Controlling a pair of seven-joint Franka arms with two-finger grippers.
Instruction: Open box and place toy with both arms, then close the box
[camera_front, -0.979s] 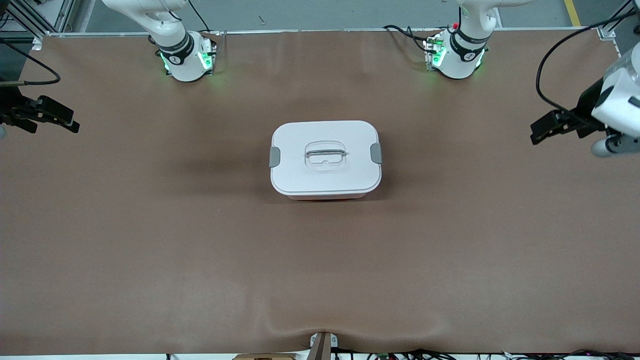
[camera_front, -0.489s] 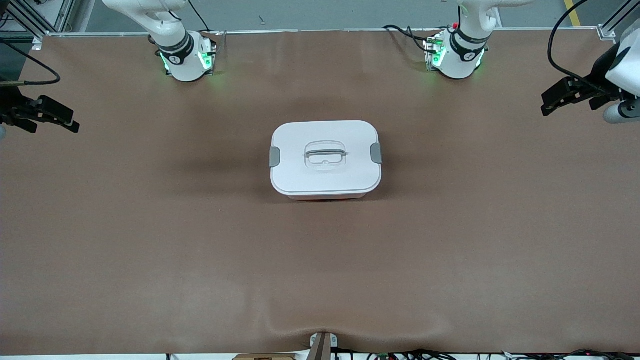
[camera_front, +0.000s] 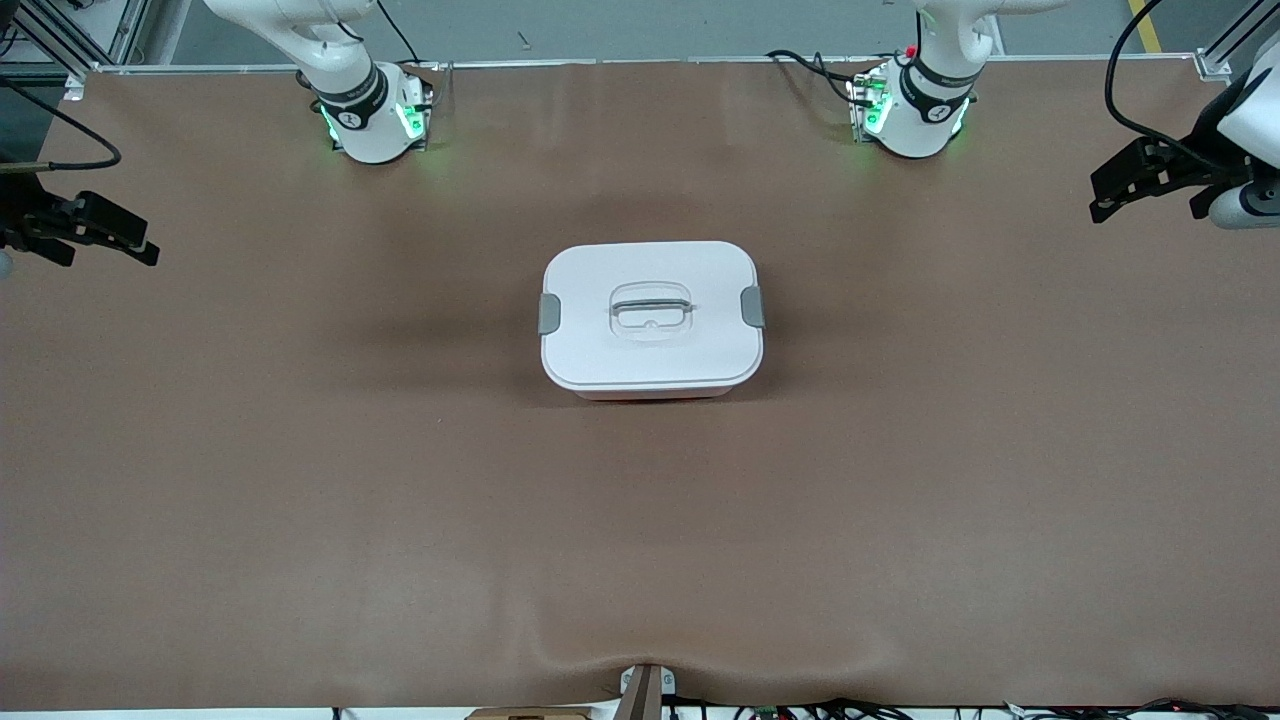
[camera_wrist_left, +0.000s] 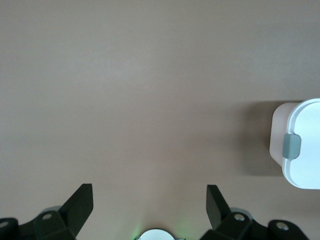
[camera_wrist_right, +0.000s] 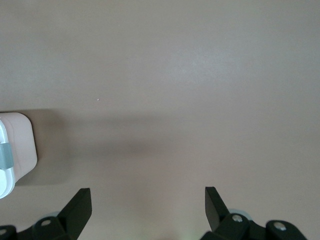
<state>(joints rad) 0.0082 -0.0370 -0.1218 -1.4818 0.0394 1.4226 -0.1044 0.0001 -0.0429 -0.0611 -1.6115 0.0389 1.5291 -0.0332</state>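
**Left arm pulls back and the box sits shut — we look finished**

The one thing that has changed over the last second is our left gripper (camera_front: 1110, 195): it has swung up and away toward the table's edge at the left arm's end, and is now high over bare brown table (camera_front: 900, 500), well apart from the box (camera_front: 651, 318). Its jaws are spread wide, holding nothing. Our right gripper (camera_front: 135, 245) has not stirred — it waits over its own end of the table, jaws likewise spread and empty.

The box stands in the middle of the table, lid on and both grey clips (camera_front: 549, 313) sitting at its sides. We see no toy anywhere on the table, so we judge it is inside, though the lid hides it. With both arms clear, we take the task as essentially complete.
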